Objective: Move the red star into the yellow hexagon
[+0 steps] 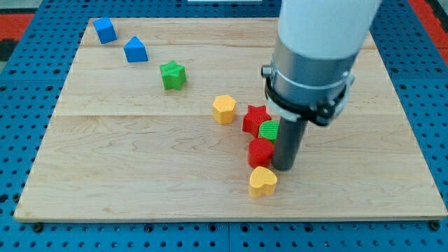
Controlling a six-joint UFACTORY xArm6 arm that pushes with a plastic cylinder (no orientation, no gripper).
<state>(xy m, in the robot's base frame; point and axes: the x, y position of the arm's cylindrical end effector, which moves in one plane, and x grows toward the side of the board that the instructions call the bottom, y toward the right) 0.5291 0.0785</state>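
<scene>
Your arm stands over the right half of the wooden surface (140,175), its dark rod planted in a knot of blocks. My tip (285,168) sits just to the view's right of a red round block (260,152) and appears to touch it, with a green block (269,129) tucked against the rod just above. This end effector has nothing to clench or release; it is a bare rod that only pushes, and it grasps nothing.

The red star (256,118), the piece you are meant to move, lies immediately up and to the view's left of the green block, seemingly touching it. The yellow hexagon (224,109) waits just to the star's left, near it but with a sliver of wood between them. A yellow heart-shaped block (263,181) lies just below the red round block, toward the view's bottom.

Farther off, a green star (172,75) and two blue blocks, one (105,30) near the top-left corner and one (135,50) beside it, stand well clear of the action.

The risk, in my judgement, is the crowd. Your tip is not against the star itself; a shove leftward from here would carry the red round block and the green one first, and they could strike the star off-centre, spinning it past the hexagon or knocking the hexagon away. The heart could also be dragged along. You would likely do better to come around to the star's right side before pushing.
</scene>
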